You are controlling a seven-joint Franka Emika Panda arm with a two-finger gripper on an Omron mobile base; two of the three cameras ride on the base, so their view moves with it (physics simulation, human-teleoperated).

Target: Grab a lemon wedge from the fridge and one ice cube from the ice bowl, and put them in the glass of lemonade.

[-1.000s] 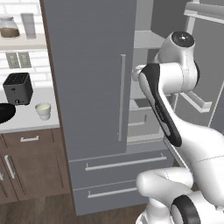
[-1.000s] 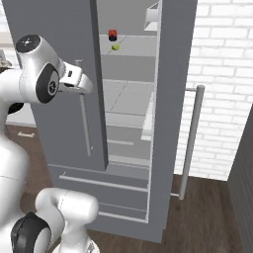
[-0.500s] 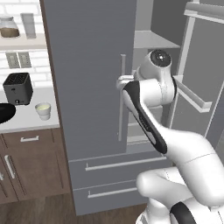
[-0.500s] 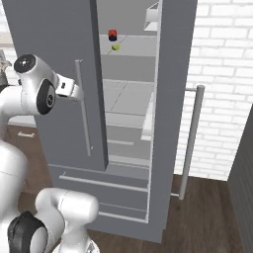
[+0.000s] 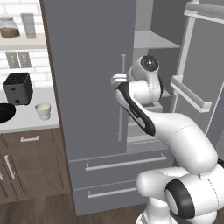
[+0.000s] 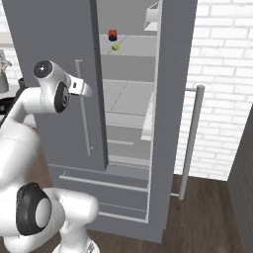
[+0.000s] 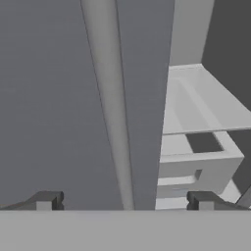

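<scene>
The grey fridge has its left door shut and its right door swung open. On an upper shelf inside lies a small yellow-green lemon wedge. My gripper is open at the left door's slim vertical handle, which runs up between the two widely spread fingertips. The same gripper sits at the handle's upper part. The glass of lemonade stands on the counter to the left. The black ice bowl is cut off by the picture's left edge, and the ice cube is hidden.
A black toaster stands behind the glass. A small red and black thing sits beside the lemon wedge. Two wide drawers lie below the doors. The open door's long handle juts out on the right, near a white brick wall.
My arm has swung left, from in front of the open fridge side over to the shut left door's handle. The gripper has stayed open.
</scene>
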